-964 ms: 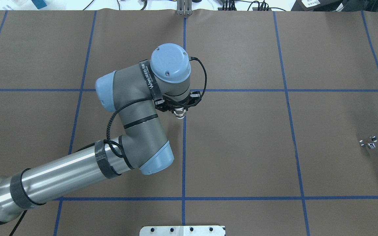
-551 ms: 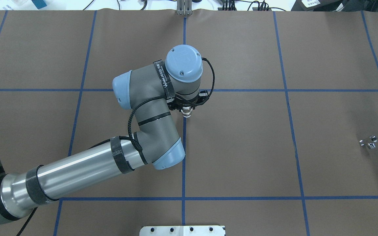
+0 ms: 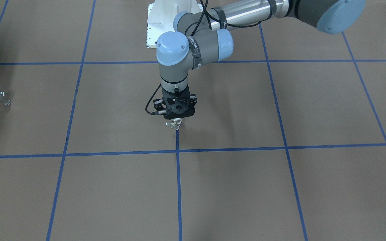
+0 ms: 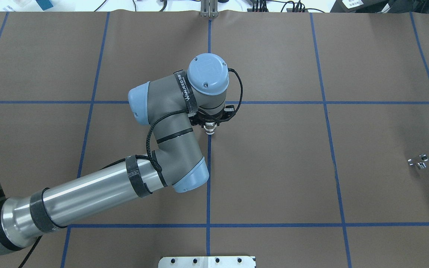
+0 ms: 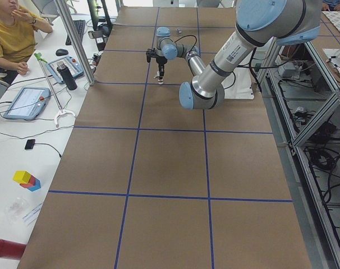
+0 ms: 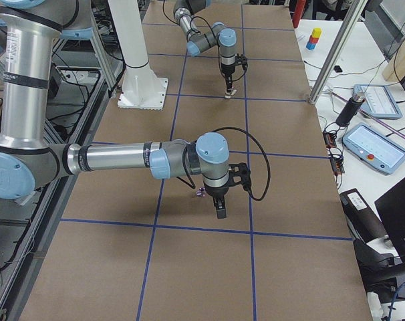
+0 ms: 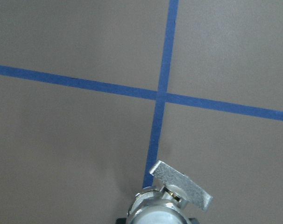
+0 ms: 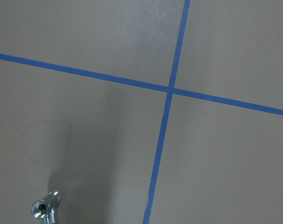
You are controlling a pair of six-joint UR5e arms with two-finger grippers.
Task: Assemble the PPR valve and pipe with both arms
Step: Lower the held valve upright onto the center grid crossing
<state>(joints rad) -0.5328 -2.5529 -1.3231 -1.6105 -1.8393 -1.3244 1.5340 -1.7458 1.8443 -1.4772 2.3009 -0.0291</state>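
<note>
The whole table is covered by a brown mat [image 4: 274, 167] marked off into big squares with blue tape [image 4: 274, 225]. The white base plate [image 4: 207, 261] is bolted down on the robot's side. Along the opposite long edge there's a white desk [image 5: 24, 140] with tablets [image 5: 25, 102], some coloured blocks [image 5: 26, 179] and an operator in yellow [image 5: 13, 33]. An aluminium post [image 5: 74, 39] stands right at that edge.

The left gripper [image 3: 176, 117] points straight down near the middle of the table, pinching the PPR valve [image 3: 174, 124]. The valve hangs under it with the lever tab [image 7: 181, 185] sticking out at the side, right over the centre tape line and just short of a tape crossing. Whether it touches the mat isn't clear from these angles.

The pipe [image 4: 418, 162] lies on the mat way over toward the robot's right end, well apart from the valve. The right gripper [image 6: 220, 212] hangs close by the pipe, but it only shows in the side view, so there's no telling if it's spread or closed.

Between valve and pipe it's just bare mat, and the valve is far from every table edge.
</note>
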